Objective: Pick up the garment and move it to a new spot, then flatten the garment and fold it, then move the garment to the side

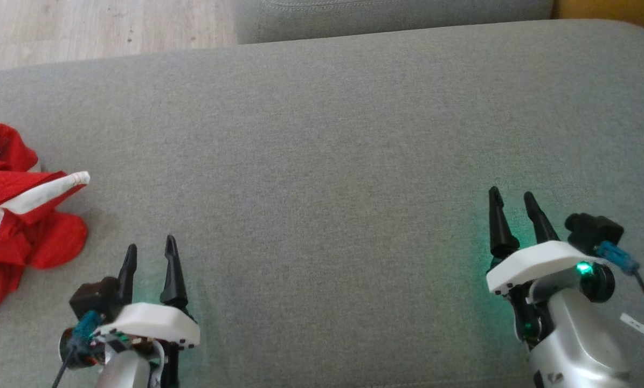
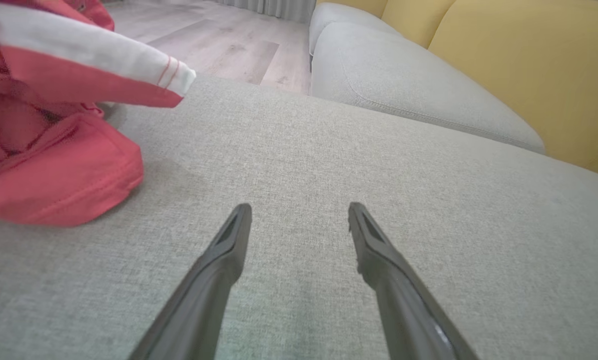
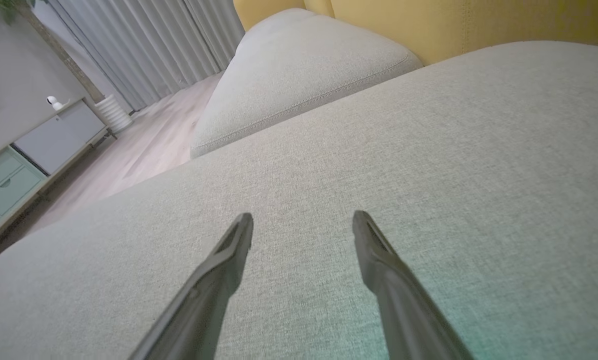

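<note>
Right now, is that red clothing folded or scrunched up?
Scrunched up. The garment lies in a lumpy heap on the cushion, with its red and white layers bunched unevenly.

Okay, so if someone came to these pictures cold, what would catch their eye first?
The red and white garment stands out first, lying crumpled at the far left of the grey cushion. Next come the left gripper and right gripper, both open and empty, low over the cushion's near side with green light at their bases.
</note>
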`<state>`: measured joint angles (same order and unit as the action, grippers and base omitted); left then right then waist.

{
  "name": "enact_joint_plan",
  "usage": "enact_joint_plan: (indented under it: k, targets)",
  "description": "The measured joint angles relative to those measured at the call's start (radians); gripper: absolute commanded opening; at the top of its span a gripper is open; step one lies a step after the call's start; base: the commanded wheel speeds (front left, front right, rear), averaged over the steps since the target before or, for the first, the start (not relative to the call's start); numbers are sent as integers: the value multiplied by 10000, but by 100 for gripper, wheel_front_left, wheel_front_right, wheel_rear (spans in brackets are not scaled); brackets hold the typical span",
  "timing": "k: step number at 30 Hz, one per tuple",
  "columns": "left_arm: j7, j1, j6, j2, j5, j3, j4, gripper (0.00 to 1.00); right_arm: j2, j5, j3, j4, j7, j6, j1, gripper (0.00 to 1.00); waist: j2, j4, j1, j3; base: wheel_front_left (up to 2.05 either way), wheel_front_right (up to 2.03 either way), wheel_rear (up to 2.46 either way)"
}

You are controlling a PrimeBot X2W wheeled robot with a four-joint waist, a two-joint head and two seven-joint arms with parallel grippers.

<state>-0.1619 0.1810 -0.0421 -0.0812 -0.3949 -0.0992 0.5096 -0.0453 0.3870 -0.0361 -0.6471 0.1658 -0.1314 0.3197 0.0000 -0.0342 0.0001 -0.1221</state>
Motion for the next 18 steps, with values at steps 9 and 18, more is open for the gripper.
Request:
enact_joint_plan:
  k: [9,18]
  targets:
    - [-314,-7,245,71,943,-12,40,100,-2,-1097,-176,-104,265,0,-1,100,0,-9,-1,14,0,0,0]
    - [-602,-21,349,209,2065,12,205,100,-2,-2339,-209,-443,548,0,-1,100,0,-102,-1,-15,0,0,0]
